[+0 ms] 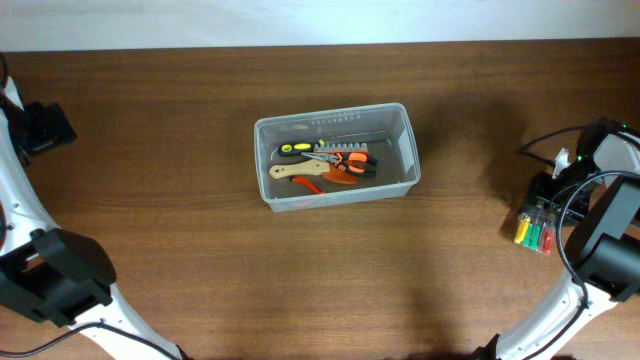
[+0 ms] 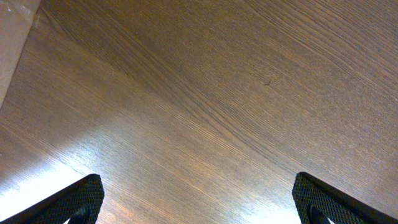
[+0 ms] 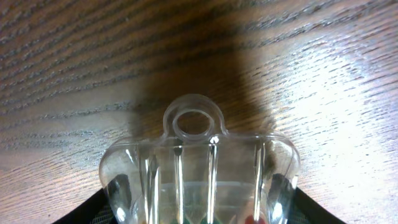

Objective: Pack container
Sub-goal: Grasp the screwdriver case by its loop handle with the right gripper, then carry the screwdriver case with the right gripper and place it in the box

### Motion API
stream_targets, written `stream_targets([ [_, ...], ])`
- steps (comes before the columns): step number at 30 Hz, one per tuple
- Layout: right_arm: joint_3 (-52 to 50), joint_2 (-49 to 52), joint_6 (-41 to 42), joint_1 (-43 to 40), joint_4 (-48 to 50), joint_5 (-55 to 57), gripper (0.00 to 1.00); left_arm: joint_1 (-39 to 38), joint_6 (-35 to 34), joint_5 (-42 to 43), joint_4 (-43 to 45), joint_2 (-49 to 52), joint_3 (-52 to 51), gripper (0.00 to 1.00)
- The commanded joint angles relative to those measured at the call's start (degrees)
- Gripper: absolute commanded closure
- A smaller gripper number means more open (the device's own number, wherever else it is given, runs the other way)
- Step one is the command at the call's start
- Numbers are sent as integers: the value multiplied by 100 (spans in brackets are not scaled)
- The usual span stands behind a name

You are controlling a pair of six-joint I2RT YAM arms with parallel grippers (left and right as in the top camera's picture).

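The container, a clear plastic tub, stands at the table's middle and holds yellow-handled and orange-handled hand tools. My right gripper is at the far right. It is closed round a small clear case of coloured screwdriver bits. In the right wrist view the case fills the space between the jaws, its hang loop pointing away. I cannot tell whether the case rests on the table. My left gripper is open and empty over bare wood at the far left.
The left arm and a black unit stand at the table's left edge. The right arm and its cables stand at the right edge. Bare brown wood lies between the tub and both arms.
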Motion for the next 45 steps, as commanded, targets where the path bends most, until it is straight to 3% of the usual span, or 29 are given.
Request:
stream_targets([
  [1, 160, 273, 52, 31, -179, -243, 46, 24, -96, 39, 15, 57, -11, 1],
  [8, 1169, 131, 26, 234, -953, -354, 51, 24, -96, 39, 15, 57, -11, 1],
  [16, 2986, -658, 26, 1349, -1600, -354, 52, 24, -96, 39, 15, 57, -11, 1],
  [21, 4133, -990, -55, 2601, -1685, -356, 70, 24, -96, 39, 15, 57, -11, 1],
  [26, 4570, -1003, -1165, 4131, -1440, -374, 71, 24, -96, 39, 15, 57, -11, 1],
  [33, 4297, -511, -3475, 5816, -931, -350, 81, 24, -96, 39, 15, 57, -11, 1],
  [40, 3829, 433, -3893, 6102, -756, -348, 79, 24, -96, 39, 15, 57, -11, 1],
  [45, 3716, 1040, -3989, 6052, -767, -345, 51, 24, -96, 39, 15, 57, -11, 1],
])
